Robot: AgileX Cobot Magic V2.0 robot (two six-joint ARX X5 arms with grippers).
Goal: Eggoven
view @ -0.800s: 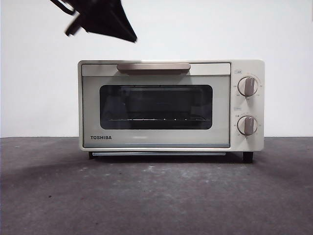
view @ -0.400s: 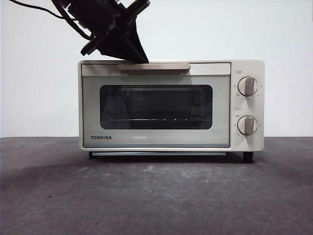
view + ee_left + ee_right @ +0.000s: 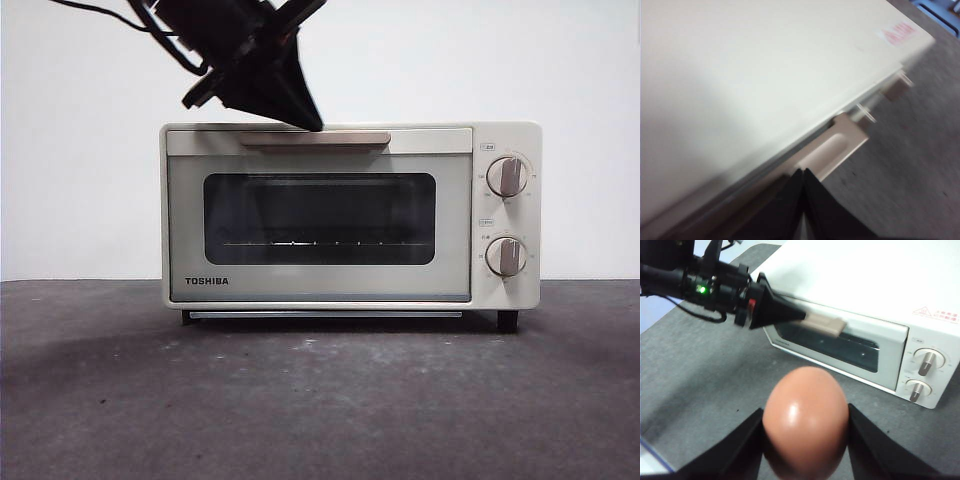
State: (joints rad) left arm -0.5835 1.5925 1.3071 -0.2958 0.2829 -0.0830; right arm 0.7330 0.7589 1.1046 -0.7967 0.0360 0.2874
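Note:
The cream TOSHIBA toaster oven point(image 3: 320, 285) stands on the dark table, door closed, two knobs at its right. My left gripper point(image 3: 312, 124) comes down from the upper left, jaws shut, with its tip at the door handle point(image 3: 330, 138). In the left wrist view the shut jaws point(image 3: 803, 172) touch the handle point(image 3: 837, 147) at the oven's top front edge. My right gripper point(image 3: 805, 440) is shut on the reddish-brown egg point(image 3: 805, 420) and holds it in front of the oven point(image 3: 850, 305), above the table. That view also shows the left gripper point(image 3: 801, 316) at the handle.
The dark grey table point(image 3: 320, 400) stretches in front of the oven. A white wall stands behind. The left arm's body and cables point(image 3: 705, 287) hang at the upper left, higher than the oven.
The left gripper has come down and to the right, from above the oven's left side to the door handle. The oven has not moved.

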